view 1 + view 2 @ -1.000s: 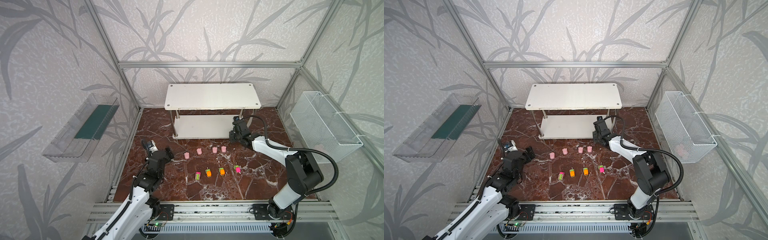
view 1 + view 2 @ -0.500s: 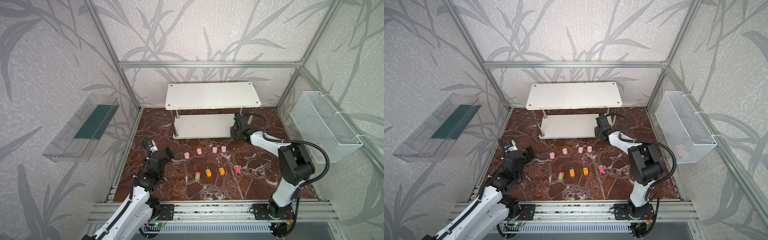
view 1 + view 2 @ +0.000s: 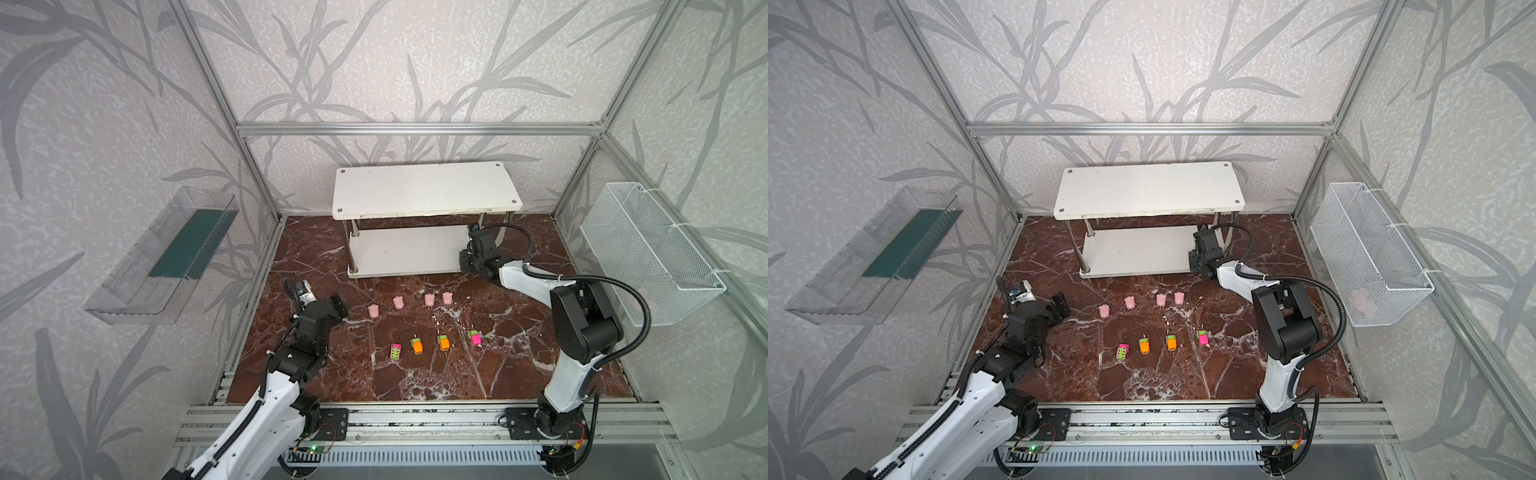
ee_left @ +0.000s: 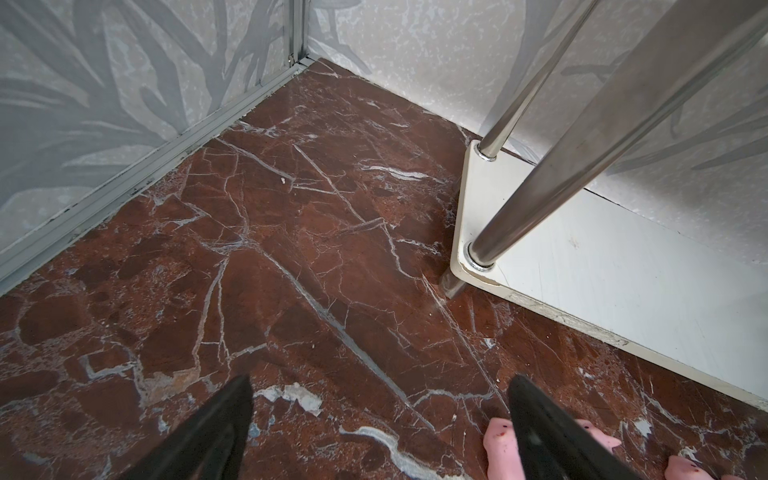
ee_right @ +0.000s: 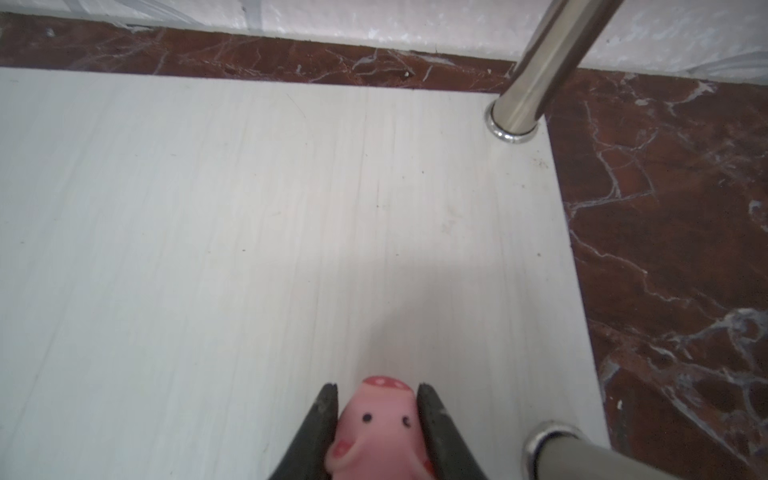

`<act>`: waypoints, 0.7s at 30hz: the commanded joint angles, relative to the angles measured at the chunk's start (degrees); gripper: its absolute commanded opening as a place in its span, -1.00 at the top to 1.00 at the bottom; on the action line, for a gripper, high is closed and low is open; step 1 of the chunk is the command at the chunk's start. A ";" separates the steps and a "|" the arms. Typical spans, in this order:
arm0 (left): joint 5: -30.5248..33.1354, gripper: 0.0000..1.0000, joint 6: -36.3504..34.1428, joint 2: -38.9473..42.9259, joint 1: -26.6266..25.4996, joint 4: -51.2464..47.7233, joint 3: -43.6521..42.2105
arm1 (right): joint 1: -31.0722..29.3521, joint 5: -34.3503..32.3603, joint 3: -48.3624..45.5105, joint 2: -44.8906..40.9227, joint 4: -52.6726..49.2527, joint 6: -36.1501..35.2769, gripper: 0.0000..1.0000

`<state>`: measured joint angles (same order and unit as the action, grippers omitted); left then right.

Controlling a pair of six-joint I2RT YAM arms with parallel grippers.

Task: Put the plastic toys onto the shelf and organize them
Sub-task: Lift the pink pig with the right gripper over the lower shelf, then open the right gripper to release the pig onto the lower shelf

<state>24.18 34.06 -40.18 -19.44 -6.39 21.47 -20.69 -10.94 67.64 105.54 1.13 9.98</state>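
Right wrist view: the right jaws are clenched on a pale pink pig-faced piece (image 5: 376,428), with one black finger (image 5: 318,432) pressed against each of its sides. The piece is over the lower board (image 5: 249,228) of the shelf (image 3: 424,189), close to the board's right end and to the left of the two chrome posts (image 5: 536,70) there. Whether it touches the board I cannot tell.

In both top views the right arm (image 3: 515,280) reaches in under the shelf's top board at that right end. Four more pink pieces (image 3: 398,302) stand in a loose row on the marble table (image 3: 415,382), in front of the shelf and apart from it. Nearer the front, four toy cars (image 3: 417,345) sit in a second row. The two end ones are pink and green, and the two middle ones are orange and green. Both shelf boards carry nothing else.

The left arm (image 3: 307,328) sits at the table's left side. The left jaws are released and spread wide with nothing between them. In the left wrist view only bare marble shows in the gap, and the nearest pink pieces (image 4: 500,444) lie just beside one finger (image 4: 540,436).
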 commanded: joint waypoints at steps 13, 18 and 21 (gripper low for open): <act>1.65 -0.87 -0.07 -0.51 -0.22 -0.04 -0.44 | 1.00 -0.33 4.69 4.71 2.04 -3.26 0.35; 1.76 -0.88 -0.05 -0.33 -0.16 -0.28 -0.60 | 1.34 -0.40 5.88 5.75 1.58 -3.35 0.34; 1.81 -0.88 -0.03 -0.28 -0.17 -0.12 -0.72 | 1.29 -0.53 6.27 6.25 1.36 -3.54 0.28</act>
<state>24.38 34.04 -40.95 -19.44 -6.37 21.47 -19.90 -10.57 72.44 110.85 2.76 6.94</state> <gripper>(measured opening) 0.938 0.355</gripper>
